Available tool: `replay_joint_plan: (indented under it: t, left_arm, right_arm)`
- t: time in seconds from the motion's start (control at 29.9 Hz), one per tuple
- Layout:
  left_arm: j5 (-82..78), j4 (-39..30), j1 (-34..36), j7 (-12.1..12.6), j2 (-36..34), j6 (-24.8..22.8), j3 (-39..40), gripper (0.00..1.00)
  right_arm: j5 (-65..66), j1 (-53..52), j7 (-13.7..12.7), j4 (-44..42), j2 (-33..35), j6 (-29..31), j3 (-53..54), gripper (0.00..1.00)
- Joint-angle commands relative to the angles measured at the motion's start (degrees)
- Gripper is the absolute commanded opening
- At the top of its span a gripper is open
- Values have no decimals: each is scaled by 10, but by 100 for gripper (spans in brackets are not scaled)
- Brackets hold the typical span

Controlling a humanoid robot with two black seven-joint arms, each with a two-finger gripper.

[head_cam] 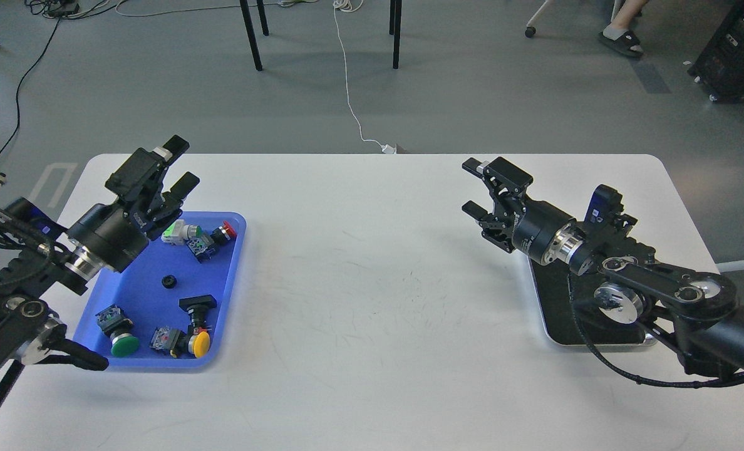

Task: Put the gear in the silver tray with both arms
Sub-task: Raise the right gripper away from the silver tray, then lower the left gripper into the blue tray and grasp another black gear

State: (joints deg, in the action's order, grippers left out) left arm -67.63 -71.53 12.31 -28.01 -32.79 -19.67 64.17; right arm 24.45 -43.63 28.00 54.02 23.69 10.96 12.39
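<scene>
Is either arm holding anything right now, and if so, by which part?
Nothing is held. The left gripper hangs open over the blue tray, and the right gripper is open too. The small black gear lies in that tray.

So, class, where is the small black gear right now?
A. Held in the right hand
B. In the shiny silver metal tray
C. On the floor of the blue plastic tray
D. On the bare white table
C: the small black gear lies loose on the blue plastic tray, among the push-button switches, with no hand gripping it.
</scene>
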Motion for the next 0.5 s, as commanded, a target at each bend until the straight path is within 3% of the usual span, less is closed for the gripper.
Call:
replay_joint_plan:
  t: [0.0,0.23,0.47]
  left_arm:
    - [-159,-3,44,0,-63,0,-58,98]
    - [-451,1,155,0,-176,24,-227,96]
    - [-515,44,282,0,-195,-27,-403,92]
  right_arm:
    - [-5,15,0,-1,-1,6,2,96]
    - [-5,15,0,-1,-1,16,1,96]
    - [-3,13,0,0,0,16,-1,96]
